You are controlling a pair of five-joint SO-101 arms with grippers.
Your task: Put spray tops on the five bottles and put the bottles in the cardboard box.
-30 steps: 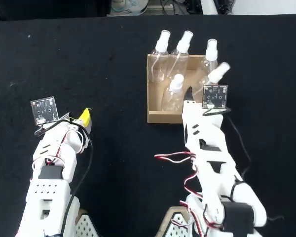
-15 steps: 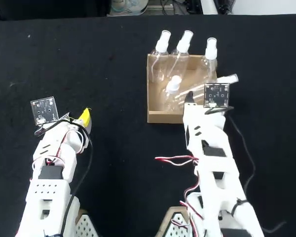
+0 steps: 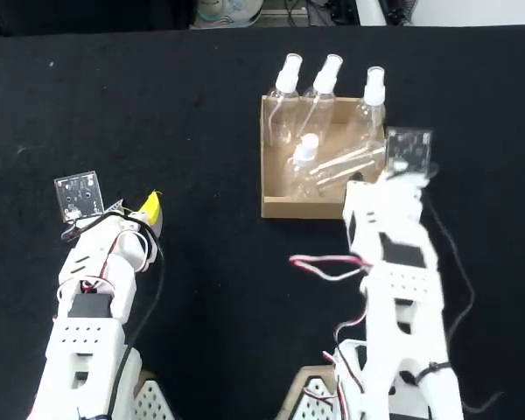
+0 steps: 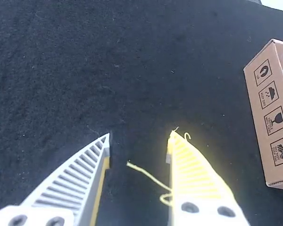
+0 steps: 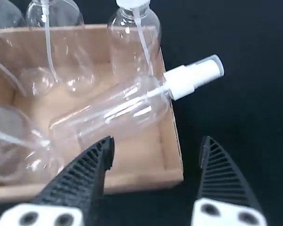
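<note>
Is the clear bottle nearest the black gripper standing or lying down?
Lying down: the clear plastic bottle rests tilted in the cardboard box, its white spray top poking over the wall.

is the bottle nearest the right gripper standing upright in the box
No, the bottle lies tipped on its side, its spray top sticking out past the cardboard box wall.
</note>
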